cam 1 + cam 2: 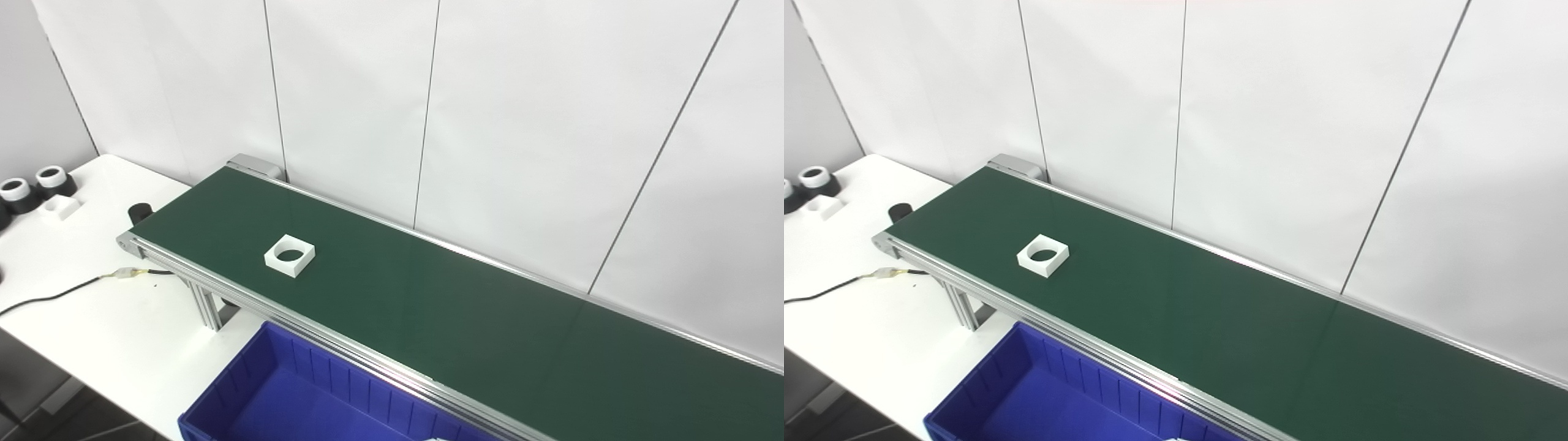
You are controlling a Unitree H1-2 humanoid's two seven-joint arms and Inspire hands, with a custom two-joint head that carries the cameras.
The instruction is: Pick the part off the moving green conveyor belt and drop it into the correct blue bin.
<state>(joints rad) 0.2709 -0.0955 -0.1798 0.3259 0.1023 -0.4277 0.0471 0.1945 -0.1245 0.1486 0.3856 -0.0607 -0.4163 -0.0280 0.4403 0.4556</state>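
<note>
The flat white square part with a round hole through its middle [290, 255] lies on the dark green conveyor belt [429, 294], toward the belt's left end and nearer to its front rail than to the wall side. Nothing touches it. Neither hand of the robot appears in the two views, so I cannot say if their fingers are apart or together; certainly no hand holds the part.

The deep blue plastic bin with ribbed walls [288, 380] stands in front of the belt, just below the front rail, at the bottom of the picture. Only this one bin is visible, and a small white thing shows at its lower edge, too cut off to identify.

On the white tabletop [92, 306], at the far left, stand two black rings with white tops [37, 184] and a small white block [60, 207]; a black cable [55, 295] runs toward the belt frame.

In my judgement the task is at its first step: waiting and preparing the reach. The next move calls for bringing a hand over the belt and meeting the part as it travels, then closing on its outer edges. Which direction the belt runs cannot be seen from a single moment.
</note>
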